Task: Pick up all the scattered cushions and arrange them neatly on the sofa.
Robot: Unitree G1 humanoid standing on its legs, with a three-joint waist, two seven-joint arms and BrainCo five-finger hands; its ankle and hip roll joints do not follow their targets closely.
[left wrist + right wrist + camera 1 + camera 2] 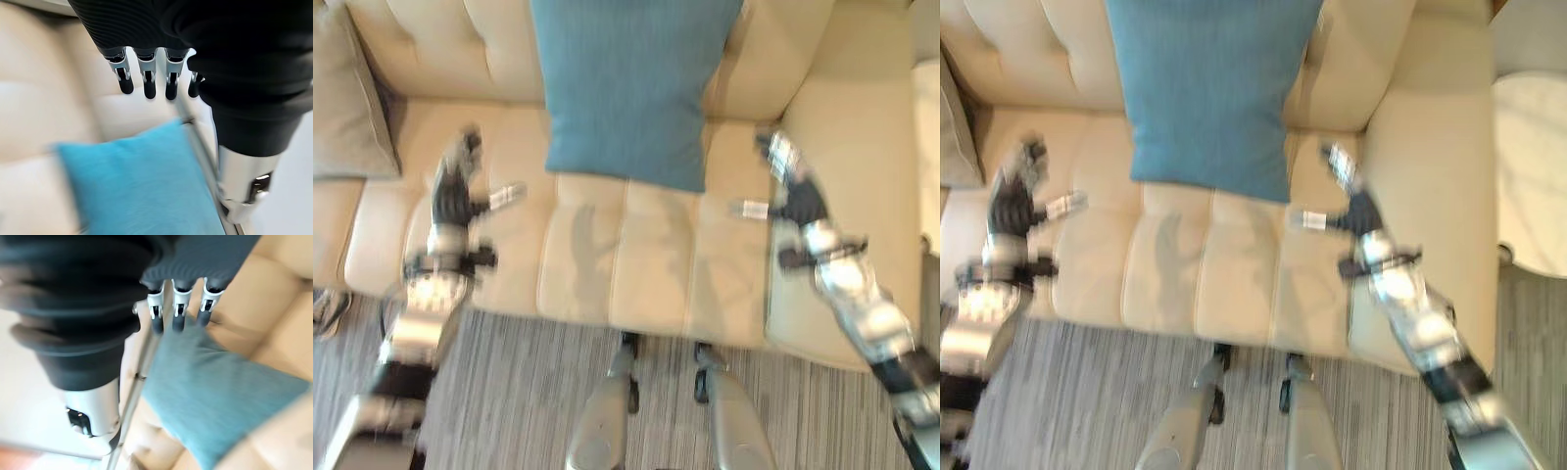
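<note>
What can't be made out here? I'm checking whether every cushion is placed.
- Blue cushion: top cut off by the eye views' upper edge.
- Grey-beige cushion: cut off at the left edge.
- Floor beside the sofa: beyond the edges, so further cushions cannot be ruled out.

Soft, even daylight; both arms smear with motion blur, faint shadows lie on the sofa (636,245) seat

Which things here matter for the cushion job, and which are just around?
Part of the job:
- blue cushion, leaning on the sofa's backrest
- beige cushion, at the sofa's left end
- sofa
- left hand and right hand, both open, holding nothing

Just around:
- striped rug
- white round table
</note>
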